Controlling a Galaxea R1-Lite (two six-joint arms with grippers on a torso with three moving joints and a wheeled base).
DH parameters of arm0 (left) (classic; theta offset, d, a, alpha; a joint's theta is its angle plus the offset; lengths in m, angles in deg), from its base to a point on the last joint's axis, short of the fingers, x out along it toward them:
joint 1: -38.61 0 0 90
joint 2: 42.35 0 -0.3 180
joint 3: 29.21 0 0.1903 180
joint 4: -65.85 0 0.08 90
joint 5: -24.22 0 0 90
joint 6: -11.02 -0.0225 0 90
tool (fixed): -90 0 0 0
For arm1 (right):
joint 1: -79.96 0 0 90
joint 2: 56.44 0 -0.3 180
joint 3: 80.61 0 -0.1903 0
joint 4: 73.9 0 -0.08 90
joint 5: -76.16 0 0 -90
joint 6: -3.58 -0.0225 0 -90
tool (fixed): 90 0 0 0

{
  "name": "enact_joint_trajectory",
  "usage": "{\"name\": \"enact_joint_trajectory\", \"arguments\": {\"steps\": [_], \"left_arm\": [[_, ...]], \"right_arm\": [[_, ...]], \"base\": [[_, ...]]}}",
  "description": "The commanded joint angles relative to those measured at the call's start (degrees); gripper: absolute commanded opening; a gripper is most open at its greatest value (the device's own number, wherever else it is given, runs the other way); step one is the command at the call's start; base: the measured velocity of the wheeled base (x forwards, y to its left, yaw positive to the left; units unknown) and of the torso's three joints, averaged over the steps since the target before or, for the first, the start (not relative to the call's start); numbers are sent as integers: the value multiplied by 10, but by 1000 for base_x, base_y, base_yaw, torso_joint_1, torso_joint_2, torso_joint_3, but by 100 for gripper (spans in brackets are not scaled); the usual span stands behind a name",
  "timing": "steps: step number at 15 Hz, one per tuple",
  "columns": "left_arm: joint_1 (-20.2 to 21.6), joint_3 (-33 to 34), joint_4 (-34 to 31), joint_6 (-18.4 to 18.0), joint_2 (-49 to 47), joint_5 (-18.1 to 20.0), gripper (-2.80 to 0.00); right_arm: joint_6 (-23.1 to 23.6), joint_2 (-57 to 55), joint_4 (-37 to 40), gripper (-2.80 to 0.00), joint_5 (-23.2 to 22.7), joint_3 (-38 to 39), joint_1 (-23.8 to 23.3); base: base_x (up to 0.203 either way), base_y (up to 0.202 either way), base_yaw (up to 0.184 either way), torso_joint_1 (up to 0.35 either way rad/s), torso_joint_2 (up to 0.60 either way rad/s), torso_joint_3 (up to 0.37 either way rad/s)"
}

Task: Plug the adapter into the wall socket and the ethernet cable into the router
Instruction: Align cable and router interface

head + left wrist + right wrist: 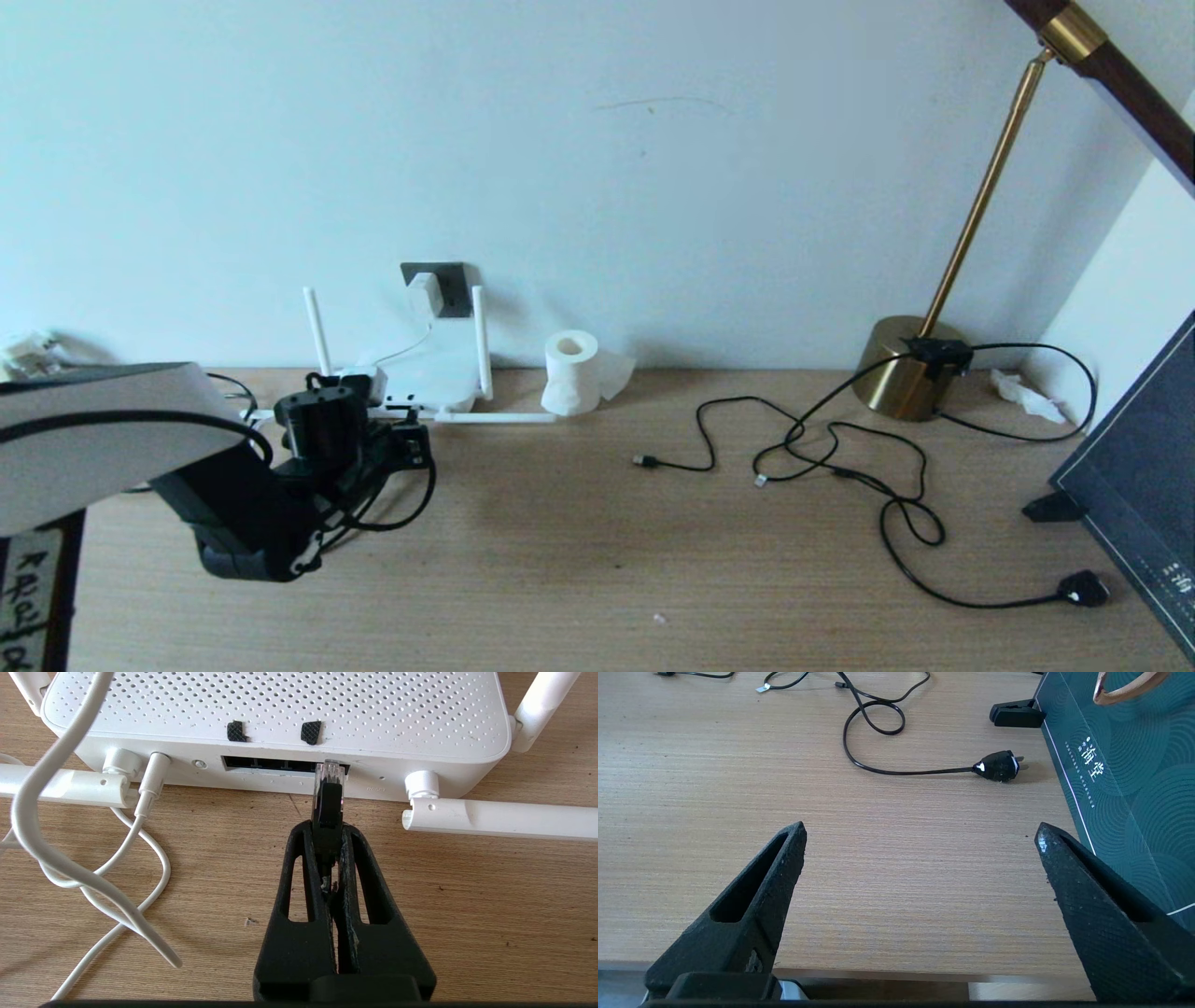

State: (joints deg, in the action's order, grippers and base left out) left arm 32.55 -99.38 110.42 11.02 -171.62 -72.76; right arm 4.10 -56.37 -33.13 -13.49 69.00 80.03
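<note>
Your adapter already sits in the wall socket above the router. Your left gripper pinches the ethernet cable, its plug tip at the router's ports, not yet seated. Your right gripper hangs wide, far from the router.

Left arm: extended forward and low over the desk. Left gripper: fingers pinched together on a held plug. Right gripper: hovering above the desk, fingers spread wide, holding nothing.
</note>
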Motion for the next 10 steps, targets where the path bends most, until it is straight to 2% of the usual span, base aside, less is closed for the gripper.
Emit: {"name": "enact_joint_trajectory", "arguments": {"steps": [1,10], "left_arm": [[-1,-1,6,0,-2,-1,-280],[0,5,6,3,-2,-1,-280]], "right_arm": [[0,-1,1,0,0,0,0],[0,-1,1,0,0,0,0]], "base": [[0,0,0,0,0,0],[0,0,0,0,0,0]]}}
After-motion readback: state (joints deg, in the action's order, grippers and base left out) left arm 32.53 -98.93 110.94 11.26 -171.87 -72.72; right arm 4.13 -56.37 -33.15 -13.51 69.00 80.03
